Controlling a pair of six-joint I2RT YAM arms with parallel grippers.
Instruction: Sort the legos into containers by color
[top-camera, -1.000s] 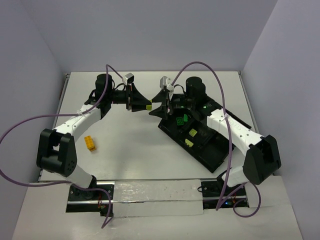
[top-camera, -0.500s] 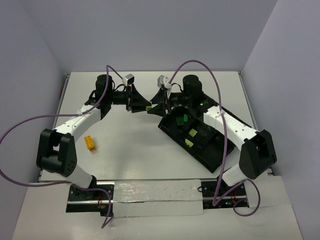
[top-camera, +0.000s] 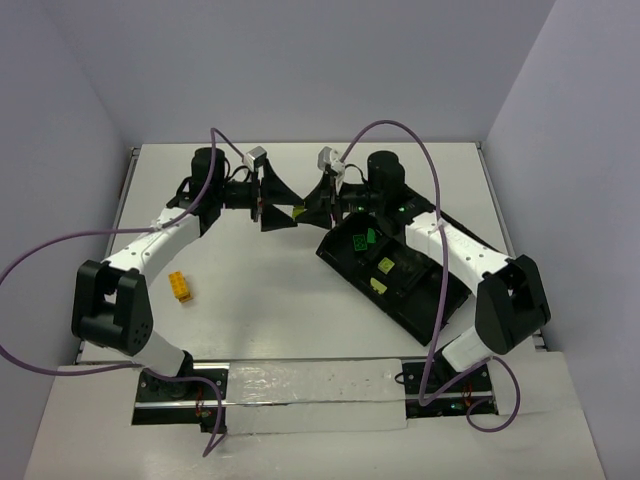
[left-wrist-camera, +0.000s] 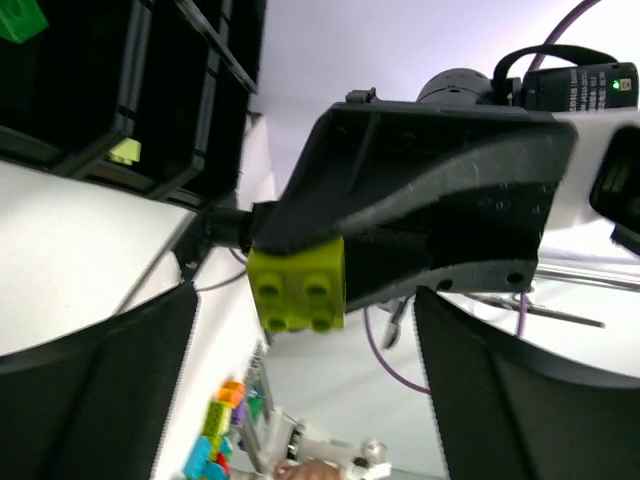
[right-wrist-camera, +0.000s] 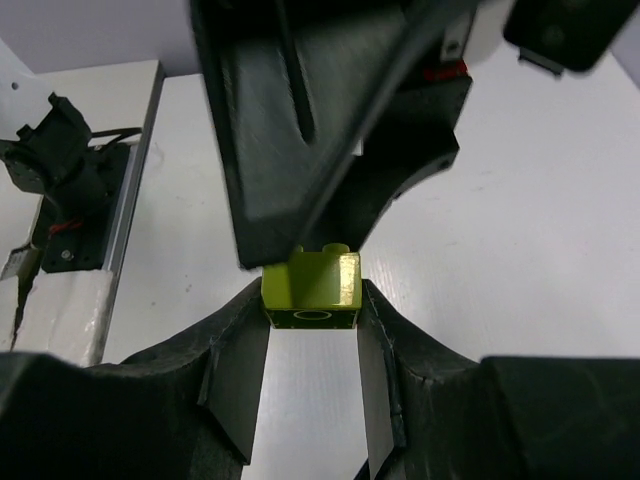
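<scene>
White flat table, closed in by pale walls at the far, left and right edges. Toward the right edge, skewed to it, a black divided tray with one corner aimed at the table's middle; well apart, near the left edge and midway between near and far edges, one yellow and orange lego. Along the near edge, a long white strip lying parallel to it.
</scene>
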